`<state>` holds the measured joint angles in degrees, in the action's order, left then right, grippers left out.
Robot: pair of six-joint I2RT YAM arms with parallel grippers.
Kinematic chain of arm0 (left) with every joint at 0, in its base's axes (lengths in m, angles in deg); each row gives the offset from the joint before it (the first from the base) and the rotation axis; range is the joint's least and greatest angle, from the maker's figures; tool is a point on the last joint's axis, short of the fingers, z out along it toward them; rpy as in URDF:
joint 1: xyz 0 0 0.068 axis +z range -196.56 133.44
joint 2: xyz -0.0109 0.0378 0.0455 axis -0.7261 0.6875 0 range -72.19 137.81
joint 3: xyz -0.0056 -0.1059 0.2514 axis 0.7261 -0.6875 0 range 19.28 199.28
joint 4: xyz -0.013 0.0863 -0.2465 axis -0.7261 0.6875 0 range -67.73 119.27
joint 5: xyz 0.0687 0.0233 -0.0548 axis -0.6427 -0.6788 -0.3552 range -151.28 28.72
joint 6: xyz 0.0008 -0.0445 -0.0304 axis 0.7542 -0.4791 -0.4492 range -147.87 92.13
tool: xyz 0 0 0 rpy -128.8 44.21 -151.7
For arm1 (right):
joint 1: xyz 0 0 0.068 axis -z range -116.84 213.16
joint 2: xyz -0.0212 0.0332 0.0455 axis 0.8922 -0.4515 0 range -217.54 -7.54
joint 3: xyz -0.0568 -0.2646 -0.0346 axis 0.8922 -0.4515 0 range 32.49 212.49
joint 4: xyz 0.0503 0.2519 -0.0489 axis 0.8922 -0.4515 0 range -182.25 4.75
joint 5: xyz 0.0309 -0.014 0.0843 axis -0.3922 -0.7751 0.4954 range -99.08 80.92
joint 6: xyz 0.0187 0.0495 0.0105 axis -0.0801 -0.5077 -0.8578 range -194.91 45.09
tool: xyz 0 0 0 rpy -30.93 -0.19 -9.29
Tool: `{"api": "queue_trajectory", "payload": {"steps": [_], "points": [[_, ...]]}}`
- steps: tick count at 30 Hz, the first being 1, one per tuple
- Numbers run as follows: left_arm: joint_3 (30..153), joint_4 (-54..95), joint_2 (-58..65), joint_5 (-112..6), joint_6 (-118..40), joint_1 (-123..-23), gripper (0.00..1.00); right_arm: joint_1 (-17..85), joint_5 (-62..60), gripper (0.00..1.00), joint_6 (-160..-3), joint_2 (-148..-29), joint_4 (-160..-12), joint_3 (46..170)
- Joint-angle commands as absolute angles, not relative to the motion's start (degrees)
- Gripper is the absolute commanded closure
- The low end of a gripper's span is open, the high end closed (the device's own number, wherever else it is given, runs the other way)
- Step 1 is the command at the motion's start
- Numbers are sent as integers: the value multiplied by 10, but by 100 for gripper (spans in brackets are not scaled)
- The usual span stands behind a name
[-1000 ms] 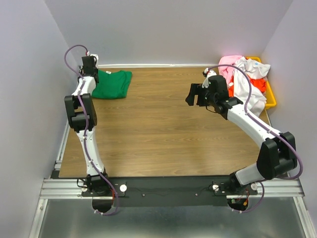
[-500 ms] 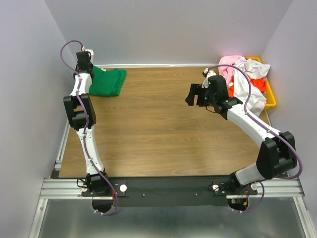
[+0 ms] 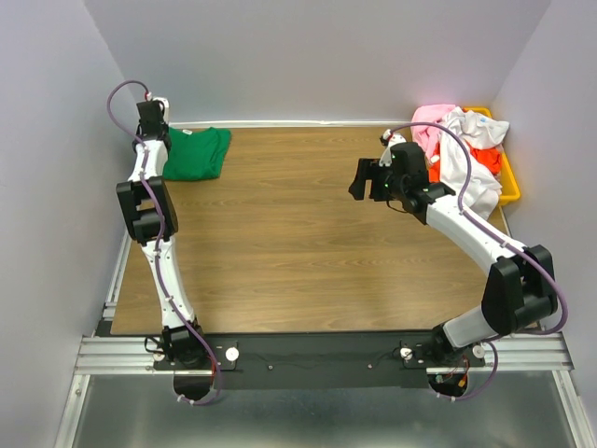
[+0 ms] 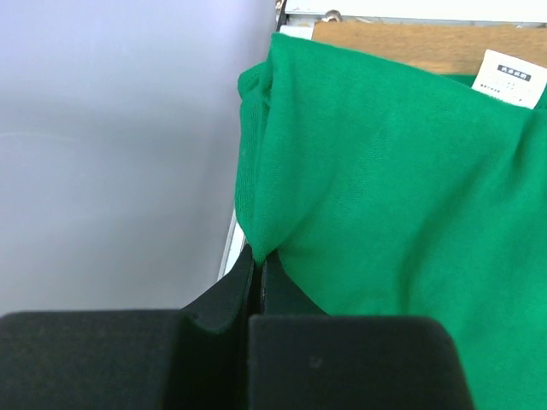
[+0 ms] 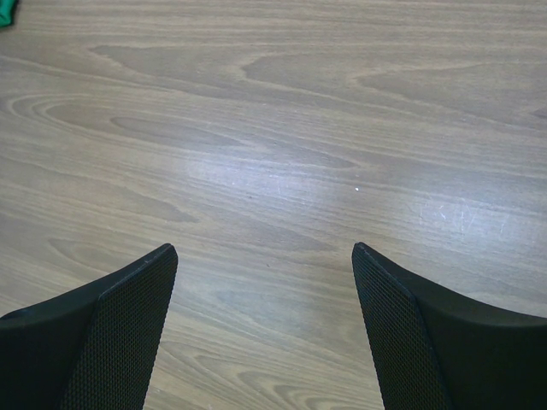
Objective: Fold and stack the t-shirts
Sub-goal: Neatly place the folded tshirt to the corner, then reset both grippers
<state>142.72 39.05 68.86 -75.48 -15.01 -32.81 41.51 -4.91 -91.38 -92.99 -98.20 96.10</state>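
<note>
A folded bright green t-shirt (image 3: 197, 153) lies at the table's far left corner, its white neck label (image 4: 511, 77) showing in the left wrist view. My left gripper (image 4: 257, 254) is shut on the edge of the green t-shirt (image 4: 385, 196), pinching a fold at the table's left edge. In the top view the left gripper (image 3: 154, 131) is by the left wall. Pink, white and orange-red t-shirts (image 3: 459, 149) are heaped in a bin at the far right. My right gripper (image 5: 265, 256) hovers open over bare wood, empty; in the top view the right gripper (image 3: 366, 177) is right of centre.
A yellow-orange plastic bin (image 3: 508, 177) holds the heap at the far right edge. Lilac walls close in the table on the left, back and right. The wooden table (image 3: 298, 243) stretches between the two arms.
My left gripper has dragged the green t-shirt leftward and toward the back corner, next to the wall. The right arm has stayed where it was.
</note>
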Motion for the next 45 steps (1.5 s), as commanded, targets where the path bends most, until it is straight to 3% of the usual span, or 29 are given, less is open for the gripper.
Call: {"api": "queue_trajectory", "payload": {"steps": [1,2,3,6,7,15,19,28,45], "points": [[1460,387,693,-774,-156,-320,100,413,-42,11,-913,-941,-983,957],[1462,388,691,-780,-160,-321,86,413,-43,10,-913,-941,-983,956],[1462,387,685,-789,-169,-321,53,414,-43,10,-912,-942,-983,955],[1443,371,655,-810,-192,-321,13,413,-46,9,-910,-937,-983,954],[1436,366,646,-815,-192,-321,10,413,-47,9,-910,-936,-983,954],[1339,338,502,-838,-300,-325,7,413,-72,9,-910,-917,-982,951],[1177,275,364,-825,-347,-352,7,413,-83,9,-906,-907,-979,946],[923,225,153,-931,-369,-575,7,413,-139,8,-894,-860,-976,922],[751,200,2,-806,-483,-809,8,413,-219,8,-923,-781,-961,820]]}}
